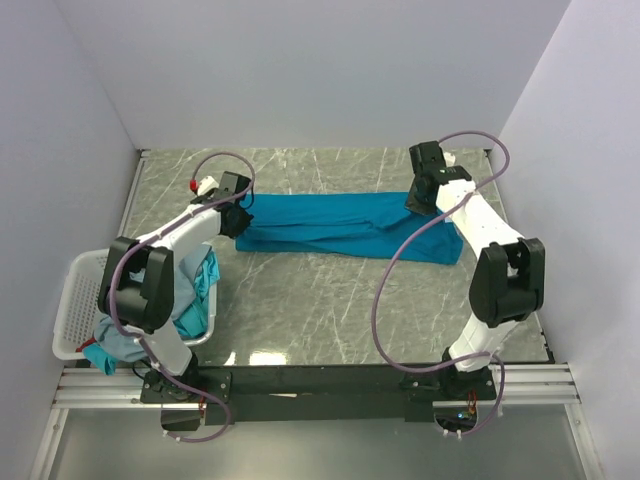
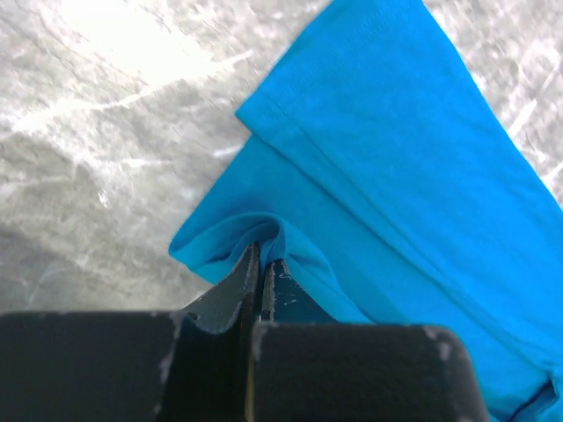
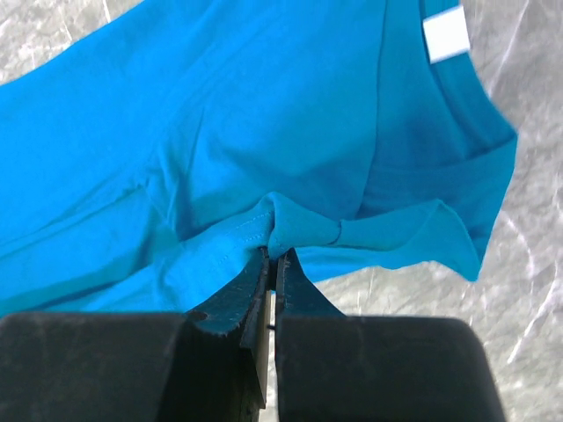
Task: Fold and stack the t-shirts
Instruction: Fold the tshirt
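A bright teal-blue t-shirt (image 1: pixel 345 225) lies stretched left to right across the back of the marble table, folded lengthwise. My left gripper (image 1: pixel 238 222) is shut on its left end, pinching a bunched fold of cloth (image 2: pixel 264 233). My right gripper (image 1: pixel 420 200) is shut on the right end, gripping a hem (image 3: pixel 274 230) near the sleeve. The white neck label (image 3: pixel 446 33) shows in the right wrist view. More t-shirts (image 1: pixel 195 300), teal and grey-blue, sit crumpled in the basket at the left.
A white plastic lattice basket (image 1: pixel 72 310) stands at the table's near-left edge beside the left arm. Grey walls close in the back and both sides. A black rail (image 1: pixel 320 380) carrying both arm bases runs along the near edge.
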Controlling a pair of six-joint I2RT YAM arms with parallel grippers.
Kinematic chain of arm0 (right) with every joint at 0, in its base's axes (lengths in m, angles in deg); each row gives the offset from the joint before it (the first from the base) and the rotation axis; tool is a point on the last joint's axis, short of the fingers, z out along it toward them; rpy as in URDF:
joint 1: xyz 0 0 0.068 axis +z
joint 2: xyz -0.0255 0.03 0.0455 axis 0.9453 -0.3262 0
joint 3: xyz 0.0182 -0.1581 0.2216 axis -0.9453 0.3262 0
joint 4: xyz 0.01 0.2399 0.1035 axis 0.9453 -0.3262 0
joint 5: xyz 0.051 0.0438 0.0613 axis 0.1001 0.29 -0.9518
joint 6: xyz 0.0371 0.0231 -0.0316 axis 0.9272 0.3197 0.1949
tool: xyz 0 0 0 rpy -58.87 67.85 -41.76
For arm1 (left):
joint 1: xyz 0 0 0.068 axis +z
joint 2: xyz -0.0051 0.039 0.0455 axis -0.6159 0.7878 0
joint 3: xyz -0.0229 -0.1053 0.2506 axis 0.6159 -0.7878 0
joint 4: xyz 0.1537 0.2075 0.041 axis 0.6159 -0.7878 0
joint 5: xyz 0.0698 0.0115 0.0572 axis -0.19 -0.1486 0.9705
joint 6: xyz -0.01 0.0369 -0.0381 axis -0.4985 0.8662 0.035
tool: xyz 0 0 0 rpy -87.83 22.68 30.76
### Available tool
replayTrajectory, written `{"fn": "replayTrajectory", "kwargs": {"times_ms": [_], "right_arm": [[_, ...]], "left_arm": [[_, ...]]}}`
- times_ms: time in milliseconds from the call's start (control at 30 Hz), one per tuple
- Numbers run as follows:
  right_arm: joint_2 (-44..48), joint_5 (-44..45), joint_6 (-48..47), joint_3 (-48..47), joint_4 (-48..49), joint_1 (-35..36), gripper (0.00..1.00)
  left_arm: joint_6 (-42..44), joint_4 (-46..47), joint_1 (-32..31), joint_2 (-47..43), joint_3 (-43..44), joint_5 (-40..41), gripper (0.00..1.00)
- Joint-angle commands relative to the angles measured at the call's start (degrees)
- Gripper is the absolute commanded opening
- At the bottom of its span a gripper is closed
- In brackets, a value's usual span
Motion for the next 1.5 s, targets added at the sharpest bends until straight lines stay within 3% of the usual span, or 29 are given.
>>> {"fn": "replayTrajectory", "kwargs": {"times_ms": [0, 300, 433, 467, 500, 533, 567, 633, 700, 800, 1000, 1133, 1233, 1467], "right_arm": [[-1.27, 1.65, -2.67, -3.87, 0.14, -0.81, 0.0], [-7.07, -0.1, -5.83, -8.26, 3.04, -1.51, 0.0], [-14.09, -1.07, -6.98, -16.75, 2.17, -3.18, 0.0], [-15.93, -0.9, -6.98, -19.4, 1.03, -3.62, 0.0], [-19.35, -0.9, -7.15, -21.69, -0.89, -3.62, 0.17], [-20.69, -1.51, -8.11, -24.76, -0.83, -3.62, 0.34], [-21.83, -2.12, -8.38, -26.01, -0.65, -3.71, 0.45], [-24.56, -3.35, -8.56, -30.56, -2.05, -3.8, 0.67], [-24.66, -3.97, -8.21, -31.82, -3.9, -3.62, 0.73], [-18.7, -5.73, -7.86, -24.55, 0.38, -3.27, 0.74], [-4.19, -10.38, -5.31, 1.08, 9.27, -3.09, 0.75], [1.71, -12.85, -4.35, 11.14, 13.5, -3.18, 0.76], [3.73, -12.33, -3.82, 14.92, 14.2, -3.09, 0.76], [4.17, -9.79, -3.73, 17.39, 13.42, -3.27, 0.76]], "left_arm": [[1.45, 1.63, 1.37, 0.59, 2.67, -0.61, 0.01], [4.08, 2.15, 3.12, 6.65, 8.03, -2.01, 0.05], [5.31, 1.81, 4.7, 10.6, 12.59, -3.76, 0.1], [5.92, 1.54, 5.06, 12.35, 14.95, -4.21, 0.26], [6.28, 0.93, 5.23, 13.07, 16.11, -4.21, 0.44], [6.72, 0.32, 5.41, 13.68, 17.08, -4.39, 0.95], [6.9, -0.04, 5.5, 13.69, 18.57, -4.48, 0.99], [7.77, 0.74, 5.5, 12.21, 18.76, -5.26, 0.99], [7.95, 1.01, 5.5, 10.79, 17.88, -5.18, 0.99], [8.47, 3.29, 5.41, 7.02, 13.85, -6.93, 0.99], [9.0, 4.18, 4.27, 3.32, 8.22, -10.45, 0.99], [9.45, 5.5, 2.6, 3.22, 5.49, -9.75, 0.99], [9.8, 3.14, 2.51, 6.29, 8.37, -7.4, 0.98], [9.97, 1.28, 2.6, 11.22, 13.57, -4.83, 0.7]]}}
